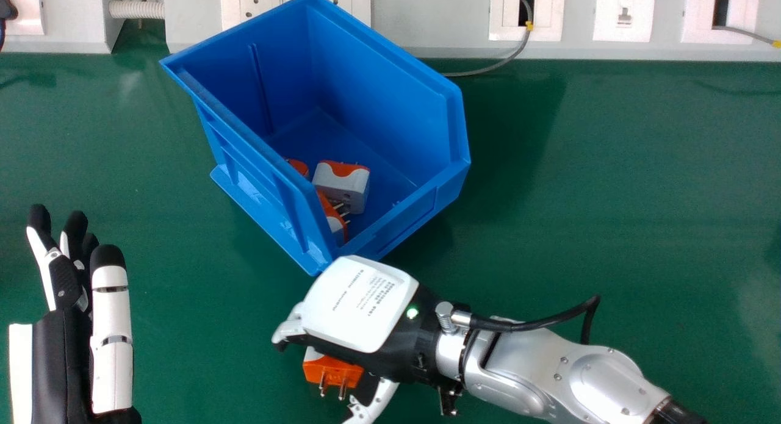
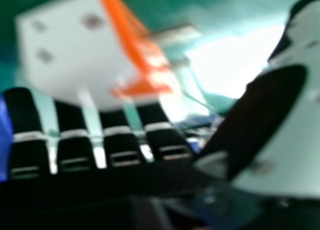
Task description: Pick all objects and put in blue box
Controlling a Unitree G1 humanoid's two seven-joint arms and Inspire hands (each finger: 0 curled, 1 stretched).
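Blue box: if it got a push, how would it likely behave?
The blue box looks like stiff moulded plastic, so it should keep its shape. Holding just a few visible adapters, it is probably fairly light and might slide across the smooth-looking table. Its broad flat base makes tipping seem unlikely.

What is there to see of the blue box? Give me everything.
The blue box looks like glossy plastic, with ribbed outer walls and an open top. It stands upright, turned at an angle, on the green table. At least three orange-and-white plug adapters lie inside, some partly hidden by a wall. The right hand is at its near corner; contact cannot be judged.
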